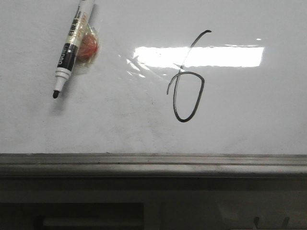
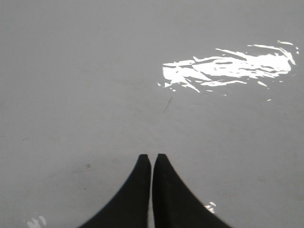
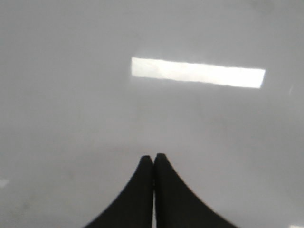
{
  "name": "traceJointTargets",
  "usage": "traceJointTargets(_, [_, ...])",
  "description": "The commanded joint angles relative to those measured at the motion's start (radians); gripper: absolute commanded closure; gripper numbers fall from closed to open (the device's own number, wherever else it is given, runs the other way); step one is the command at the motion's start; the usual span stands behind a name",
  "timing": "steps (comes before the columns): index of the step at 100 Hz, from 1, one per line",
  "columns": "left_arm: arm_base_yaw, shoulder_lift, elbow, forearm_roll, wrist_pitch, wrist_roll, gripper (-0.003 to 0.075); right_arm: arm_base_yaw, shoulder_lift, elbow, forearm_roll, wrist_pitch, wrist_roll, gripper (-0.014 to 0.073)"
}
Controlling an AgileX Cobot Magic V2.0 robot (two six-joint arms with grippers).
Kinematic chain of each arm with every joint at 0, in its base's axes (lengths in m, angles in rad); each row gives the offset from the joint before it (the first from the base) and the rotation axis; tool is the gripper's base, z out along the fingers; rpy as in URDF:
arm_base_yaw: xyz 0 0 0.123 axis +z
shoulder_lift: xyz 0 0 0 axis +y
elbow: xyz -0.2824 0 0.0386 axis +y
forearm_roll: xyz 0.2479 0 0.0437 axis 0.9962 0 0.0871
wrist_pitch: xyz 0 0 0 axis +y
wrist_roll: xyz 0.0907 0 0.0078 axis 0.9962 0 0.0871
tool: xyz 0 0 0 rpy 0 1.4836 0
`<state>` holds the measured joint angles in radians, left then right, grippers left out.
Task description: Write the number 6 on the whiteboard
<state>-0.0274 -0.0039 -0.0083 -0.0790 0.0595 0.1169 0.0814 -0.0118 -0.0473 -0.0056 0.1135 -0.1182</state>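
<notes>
A black hand-drawn number 6 [image 1: 188,96] stands on the whiteboard [image 1: 249,110], right of centre in the front view, its tail crossing a bright light reflection. A black-and-white marker [image 1: 72,45] lies uncapped on the board at the upper left, tip toward the near edge, with a reddish clear-wrapped piece [image 1: 88,46] beside it. Neither gripper shows in the front view. My left gripper [image 2: 152,156] is shut and empty over bare whiteboard [image 2: 71,95]. My right gripper [image 3: 153,156] is shut and empty over bare whiteboard [image 3: 71,95].
The grey metal tray edge [image 1: 153,160] runs along the board's near side, with a dark ledge [image 1: 153,191] below it. A short thin dark stroke [image 2: 167,104] marks the board in the left wrist view.
</notes>
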Motion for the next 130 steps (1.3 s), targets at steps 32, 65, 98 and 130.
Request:
traceJointTargets(32, [-0.004, -0.029, 0.047, -0.009, -0.070, -0.006, 0.0740, -0.013, -0.018, 0.080, -0.098, -0.160, -0.020, 0.0638])
traceJointTargets(65, [-0.004, -0.029, 0.047, -0.009, -0.070, -0.006, 0.0740, -0.013, -0.018, 0.080, -0.098, -0.159, -0.031, 0.0638])
traceJointTargets(98, [-0.004, -0.029, 0.047, -0.009, -0.070, -0.006, 0.0740, -0.013, -0.018, 0.080, -0.093, -0.157, -0.097, 0.0638])
traceJointTargets(130, [-0.004, -0.029, 0.047, -0.009, -0.070, -0.006, 0.0740, -0.013, -0.018, 0.080, -0.086, -0.159, -0.098, 0.0638])
